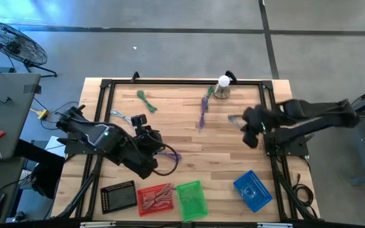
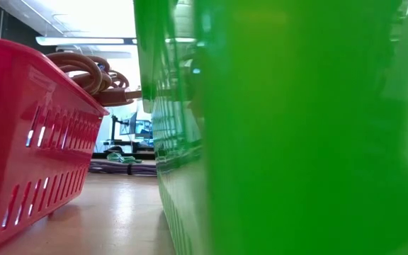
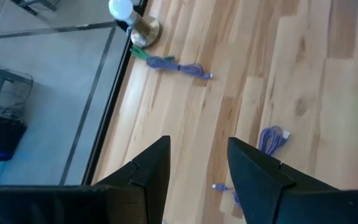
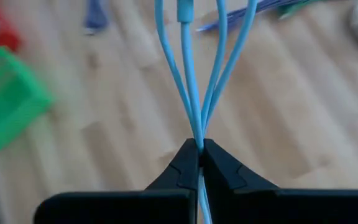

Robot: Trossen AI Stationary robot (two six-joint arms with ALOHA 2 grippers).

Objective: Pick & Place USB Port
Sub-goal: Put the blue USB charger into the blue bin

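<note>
Down at the near edge the green basket and blue basket are waiting for sorted cables. Farther back, the right gripper is pinching a light blue cable above the table, presumably carrying it binward; the left gripper is hanging open over a purple cable.

The light wooden table carries, along its near edge from left to right, a black tray, a red basket, a green basket and a blue basket. Farther back lie a green cable, a purple cable, what looks like a white-topped lamp base at the far edge, and a second purple cable near the middle
</note>
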